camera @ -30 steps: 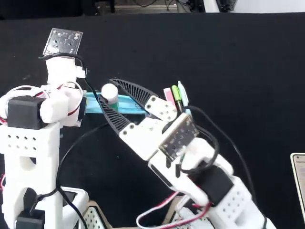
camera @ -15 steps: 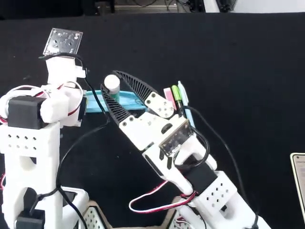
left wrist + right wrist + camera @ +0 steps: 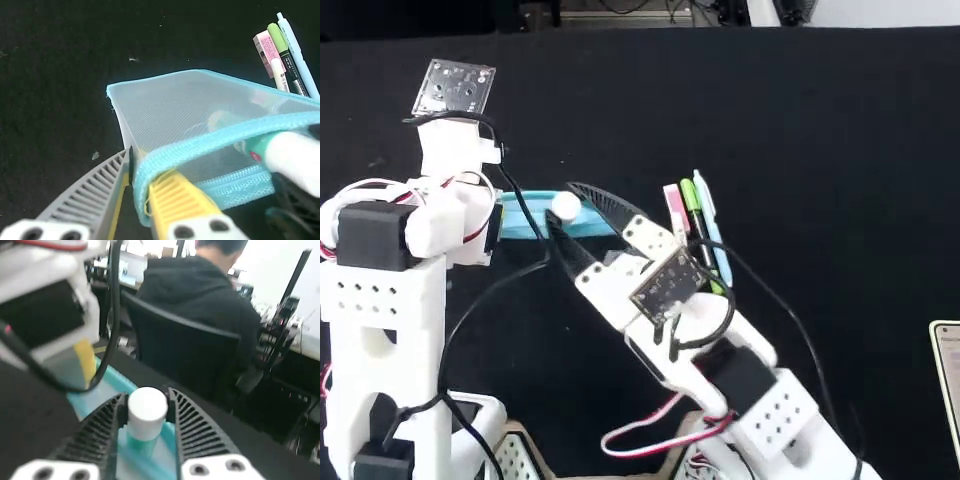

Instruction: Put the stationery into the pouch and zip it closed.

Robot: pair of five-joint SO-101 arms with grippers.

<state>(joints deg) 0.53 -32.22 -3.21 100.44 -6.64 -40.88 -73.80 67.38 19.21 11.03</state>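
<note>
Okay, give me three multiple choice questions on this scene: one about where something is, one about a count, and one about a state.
1. Where is the glue stick?
A. lying on a shelf
B. in a person's hand
C. in the right gripper, at the pouch's mouth

2. How many stationery items lie on the table beside the pouch?
A. one
B. four
C. six

3. The left gripper is:
A. shut on the pouch's rim
B. wide open
C. shut on a ruler

Answers:
1 C: the white cap sits clamped in that gripper, above the blue mesh.
2 B: an eraser, a marker and two pens lie side by side.
3 A: the zip edge is pinched in it.
</note>
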